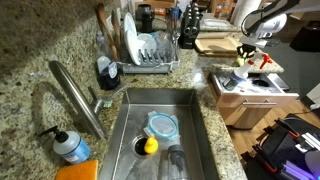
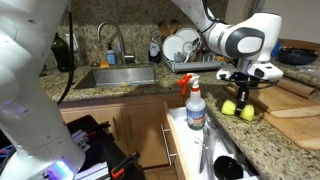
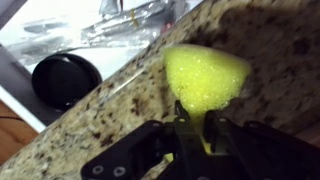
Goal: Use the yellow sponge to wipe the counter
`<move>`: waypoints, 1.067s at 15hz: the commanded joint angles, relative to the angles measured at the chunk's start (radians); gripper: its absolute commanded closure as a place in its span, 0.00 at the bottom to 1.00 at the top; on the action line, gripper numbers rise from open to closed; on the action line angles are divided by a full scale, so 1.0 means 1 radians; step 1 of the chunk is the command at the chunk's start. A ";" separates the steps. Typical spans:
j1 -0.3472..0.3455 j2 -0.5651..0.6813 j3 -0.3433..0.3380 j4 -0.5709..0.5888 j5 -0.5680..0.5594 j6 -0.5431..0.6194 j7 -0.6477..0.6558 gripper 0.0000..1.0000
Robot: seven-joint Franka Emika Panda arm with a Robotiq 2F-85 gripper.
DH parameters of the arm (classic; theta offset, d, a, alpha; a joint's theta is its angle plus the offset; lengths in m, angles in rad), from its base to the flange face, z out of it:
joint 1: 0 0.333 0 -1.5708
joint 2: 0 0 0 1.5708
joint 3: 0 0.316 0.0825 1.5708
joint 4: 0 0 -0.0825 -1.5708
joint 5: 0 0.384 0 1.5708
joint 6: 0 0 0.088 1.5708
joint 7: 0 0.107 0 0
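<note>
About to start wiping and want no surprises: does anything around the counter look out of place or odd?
Yes: the drawer below the counter edge stands pulled open, right beside where the gripper holds the yellow sponge. Anything wiped off that edge could drop into it. A spray bottle stands close by too.

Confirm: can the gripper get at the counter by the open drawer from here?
Likely yes: the gripper, shut on the yellow sponge, is right at bare counter, with nothing visible between them.
</note>
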 commanded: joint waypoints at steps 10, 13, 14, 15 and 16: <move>-0.056 0.290 -0.199 0.298 -0.243 -0.255 0.390 0.96; -0.097 0.334 -0.195 0.399 -0.239 -0.349 0.469 0.96; -0.116 0.344 -0.187 0.428 -0.230 -0.366 0.481 0.96; -0.141 0.343 -0.168 0.448 -0.209 -0.371 0.473 0.96; -0.156 0.341 -0.153 0.458 -0.193 -0.362 0.468 0.96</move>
